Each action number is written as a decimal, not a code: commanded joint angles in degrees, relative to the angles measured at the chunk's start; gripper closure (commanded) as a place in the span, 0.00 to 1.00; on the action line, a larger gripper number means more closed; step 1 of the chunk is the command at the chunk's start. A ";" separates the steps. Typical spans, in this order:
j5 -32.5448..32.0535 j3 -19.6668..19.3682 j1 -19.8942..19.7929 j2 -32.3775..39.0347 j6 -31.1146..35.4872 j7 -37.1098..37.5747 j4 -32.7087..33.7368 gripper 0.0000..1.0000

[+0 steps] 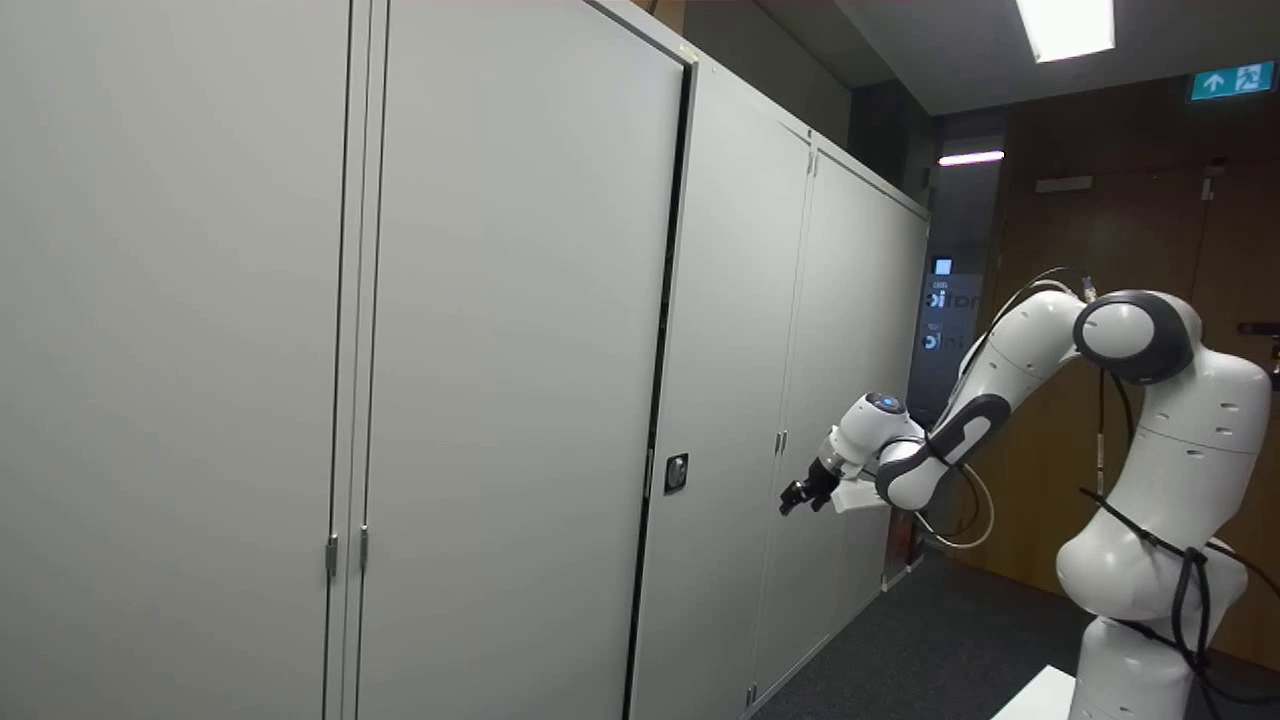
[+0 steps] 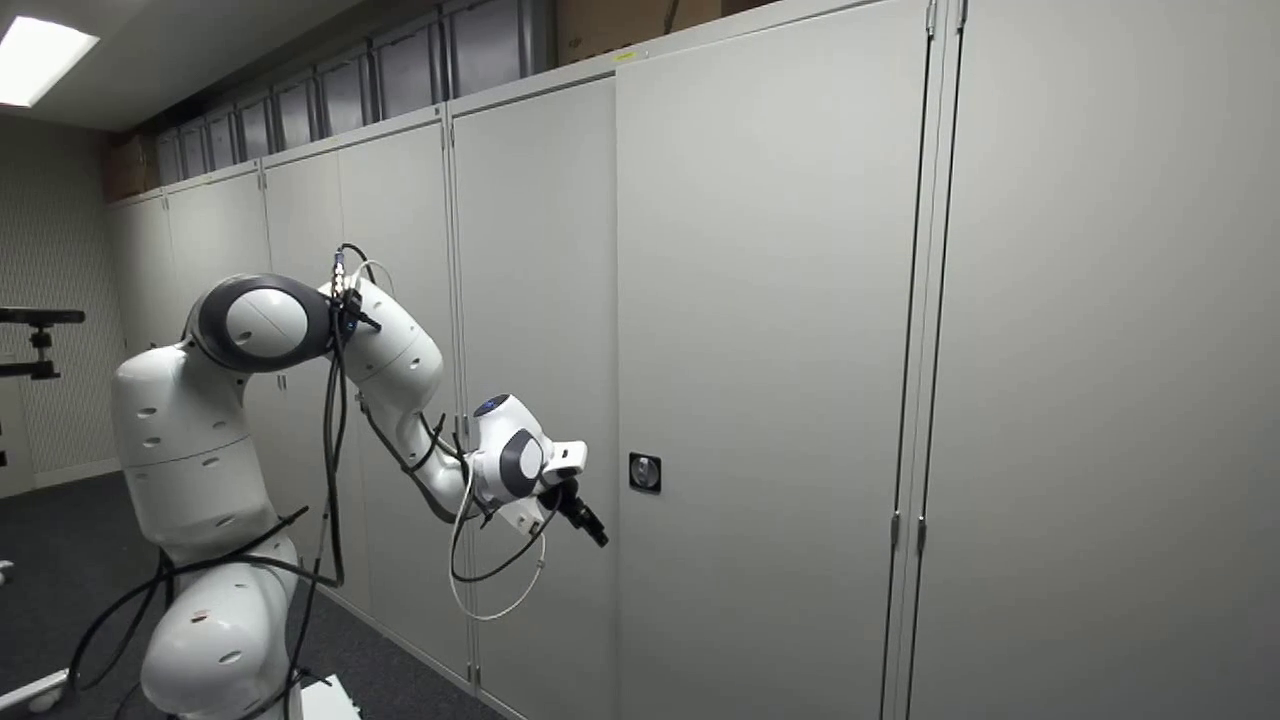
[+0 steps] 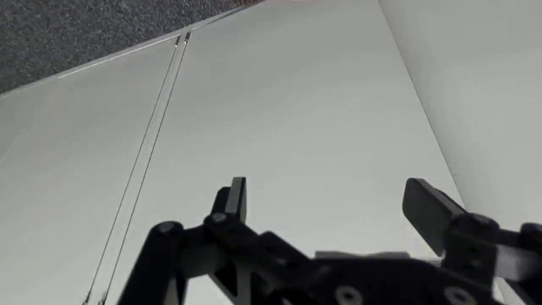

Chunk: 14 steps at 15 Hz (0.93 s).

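Note:
My black gripper (image 3: 332,203) is open, its two fingers (image 3: 427,212) spread wide with only bare grey panel behind them in the wrist view. In both exterior views the gripper (image 1: 803,498) (image 2: 592,530) points down and forward at the tall grey cabinets and touches nothing that I can make out. The nearest feature is a round metal lock handle (image 1: 676,473) (image 2: 645,472) in a black plate, set near one edge of a cabinet door (image 1: 735,300) (image 2: 770,280). A dark gap (image 1: 660,360) runs along that edge in an exterior view. The wrist view does not show the handle.
Neighbouring cabinet doors (image 1: 510,350) (image 2: 1110,350) with small hinges (image 1: 348,555) extend along the wall. Dark carpet (image 3: 84,34) lies at their foot. Loose cables (image 2: 500,600) hang below the wrist. A camera stand (image 2: 40,340) is at the side; boxes (image 2: 635,28) rest on the cabinets.

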 commanded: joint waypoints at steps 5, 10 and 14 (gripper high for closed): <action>-22.57 3.51 -5.83 3.29 2.76 17.83 7.60 0.00; -39.89 4.43 -4.82 6.70 0.47 32.85 12.30 0.00; -54.15 4.67 -3.14 11.27 -1.84 45.31 16.92 0.00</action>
